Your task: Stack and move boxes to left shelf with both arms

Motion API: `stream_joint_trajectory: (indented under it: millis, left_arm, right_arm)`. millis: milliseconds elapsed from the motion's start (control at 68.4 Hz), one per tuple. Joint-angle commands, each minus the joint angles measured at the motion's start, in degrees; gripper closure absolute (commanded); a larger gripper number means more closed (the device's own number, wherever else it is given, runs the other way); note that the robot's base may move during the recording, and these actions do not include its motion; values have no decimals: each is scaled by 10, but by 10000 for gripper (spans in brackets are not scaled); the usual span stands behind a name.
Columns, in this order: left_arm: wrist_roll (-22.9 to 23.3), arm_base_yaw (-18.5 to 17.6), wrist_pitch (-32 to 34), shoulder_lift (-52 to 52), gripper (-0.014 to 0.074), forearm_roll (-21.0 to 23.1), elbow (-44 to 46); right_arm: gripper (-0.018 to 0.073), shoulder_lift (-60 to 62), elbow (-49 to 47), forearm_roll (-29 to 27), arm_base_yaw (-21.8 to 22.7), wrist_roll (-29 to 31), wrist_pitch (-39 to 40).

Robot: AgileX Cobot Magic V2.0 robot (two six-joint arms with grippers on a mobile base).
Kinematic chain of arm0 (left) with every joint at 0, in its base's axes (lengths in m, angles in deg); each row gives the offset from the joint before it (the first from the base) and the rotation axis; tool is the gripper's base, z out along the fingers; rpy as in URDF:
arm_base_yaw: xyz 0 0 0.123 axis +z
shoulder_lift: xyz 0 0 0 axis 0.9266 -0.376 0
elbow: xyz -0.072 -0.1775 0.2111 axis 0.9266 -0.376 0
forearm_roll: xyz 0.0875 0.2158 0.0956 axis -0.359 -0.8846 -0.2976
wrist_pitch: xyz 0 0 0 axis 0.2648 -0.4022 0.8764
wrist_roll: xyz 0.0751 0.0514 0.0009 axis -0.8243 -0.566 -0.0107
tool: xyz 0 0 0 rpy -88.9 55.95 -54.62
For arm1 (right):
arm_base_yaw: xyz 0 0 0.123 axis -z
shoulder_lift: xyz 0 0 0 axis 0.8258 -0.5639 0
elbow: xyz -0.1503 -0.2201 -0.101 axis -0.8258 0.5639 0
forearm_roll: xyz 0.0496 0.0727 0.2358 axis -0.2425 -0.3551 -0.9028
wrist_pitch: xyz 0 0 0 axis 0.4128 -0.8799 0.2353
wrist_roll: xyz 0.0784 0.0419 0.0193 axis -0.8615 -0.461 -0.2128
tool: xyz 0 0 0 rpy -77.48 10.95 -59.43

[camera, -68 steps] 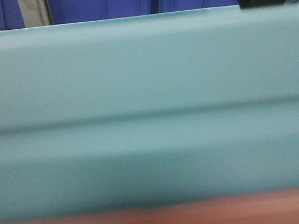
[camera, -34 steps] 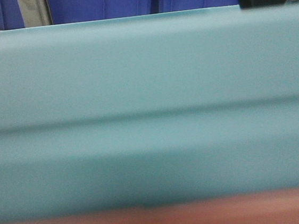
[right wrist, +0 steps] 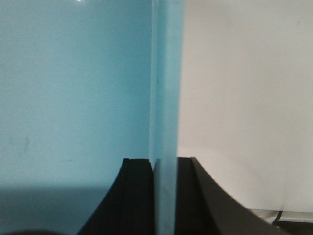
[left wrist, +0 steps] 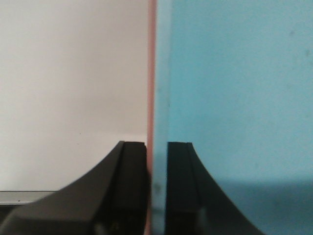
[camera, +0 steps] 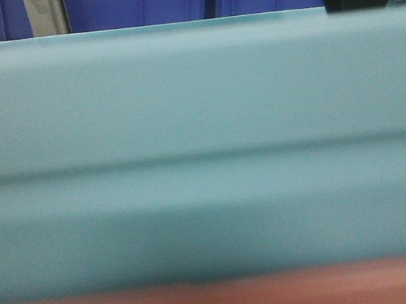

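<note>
Up close, the light blue tub [camera: 200, 123] fills the front view, with the salmon pink tub [camera: 219, 303] a strip at six o'clock and dark blue bins [camera: 158, 3] at twelve. The left gripper [left wrist: 156, 147] pinches the pink and blue walls together; the right gripper [right wrist: 165, 161] is clamped narrow on the blue wall.

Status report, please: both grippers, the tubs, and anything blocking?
Left gripper shut on blue tub and pink tub walls. Right gripper shut on blue tub wall. Blue above pink, stacked. Dark bins behind; shelf unseen.
</note>
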Motion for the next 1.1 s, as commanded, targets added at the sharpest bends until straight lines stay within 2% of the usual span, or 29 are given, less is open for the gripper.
stream_joint_trajectory:
  millis: [0, 1082]
  left_arm:
    - [-5, -6, -49, 23, 599, 8, 19]
    - [-5, -6, -49, 21, 599, 8, 19]
  right_arm:
    - [503, 22, -18, 13, 0, 1, -39]
    - [503, 22, -18, 13, 0, 1, -39]
